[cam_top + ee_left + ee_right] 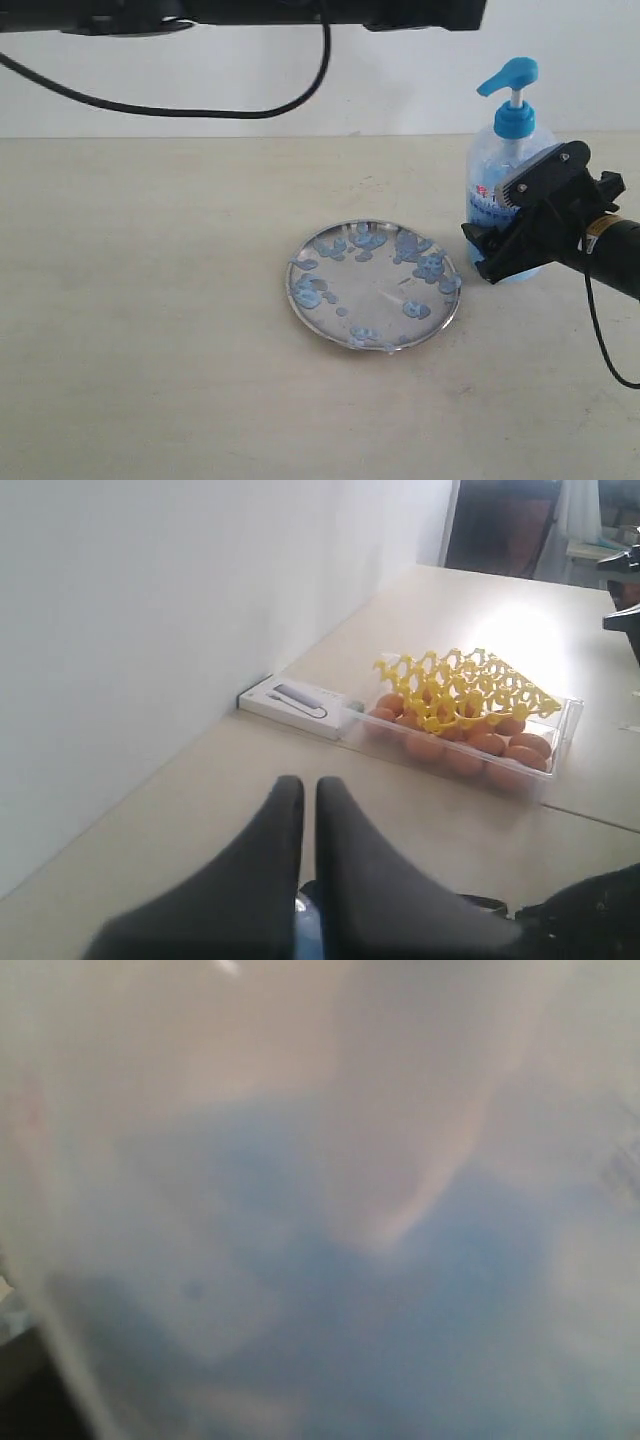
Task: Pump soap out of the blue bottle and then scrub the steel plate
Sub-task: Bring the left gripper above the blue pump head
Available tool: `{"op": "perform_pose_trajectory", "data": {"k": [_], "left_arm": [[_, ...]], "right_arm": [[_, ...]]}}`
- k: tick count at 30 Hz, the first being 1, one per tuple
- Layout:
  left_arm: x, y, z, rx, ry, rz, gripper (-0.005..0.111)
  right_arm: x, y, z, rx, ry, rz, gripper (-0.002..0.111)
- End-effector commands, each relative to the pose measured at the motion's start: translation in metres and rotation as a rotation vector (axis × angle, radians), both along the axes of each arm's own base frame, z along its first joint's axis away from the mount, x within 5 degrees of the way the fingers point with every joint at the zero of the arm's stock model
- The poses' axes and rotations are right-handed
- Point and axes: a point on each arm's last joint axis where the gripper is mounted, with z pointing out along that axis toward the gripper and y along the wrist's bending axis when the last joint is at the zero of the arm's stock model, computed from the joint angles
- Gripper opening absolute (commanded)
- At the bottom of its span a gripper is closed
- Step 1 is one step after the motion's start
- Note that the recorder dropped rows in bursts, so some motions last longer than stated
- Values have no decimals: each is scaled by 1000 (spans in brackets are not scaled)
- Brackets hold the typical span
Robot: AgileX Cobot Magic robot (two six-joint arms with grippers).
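Observation:
The steel plate [375, 285] lies on the table, speckled with light-blue blobs of soap [430, 266]. To its right stands the blue bottle [510, 160], upright, its blue pump head [512, 80] raised. My right gripper [520, 215] has its two fingers spread across the bottle's lower body, one on each side, holding it. The right wrist view is filled by the blurred blue bottle [380, 1290], and only part of one finger shows there. My left gripper [303, 780] is out of the exterior view. Its black fingers [260, 880] stand almost together, pointing away over another table.
A black cable [200, 105] hangs from my left arm along the top of the exterior view. In the left wrist view a clear tray of eggs with a yellow insert [470, 720] and a white box [295, 705] lie by the wall.

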Motion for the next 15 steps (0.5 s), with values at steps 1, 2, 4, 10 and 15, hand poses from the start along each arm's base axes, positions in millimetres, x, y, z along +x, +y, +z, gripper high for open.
{"op": "perform_pose_trajectory", "data": {"k": [1, 2, 4, 10, 15], "left_arm": [[8, -31, -13, -3, -4, -36, 4], [11, -36, -17, -1, 0, -44, 4], [17, -43, -29, 10, 14, -44, 4], [24, -50, -55, 41, 56, -49, 4], [25, -51, -55, 41, 51, -50, 4]], "right_arm": [[-1, 1, -1, -36, 12, 25, 0], [-1, 1, -1, -36, 12, 25, 0], [-1, 1, -1, -36, 12, 25, 0], [0, 1, -1, -38, 12, 26, 0], [0, 1, -1, -40, 11, 26, 0]]}}
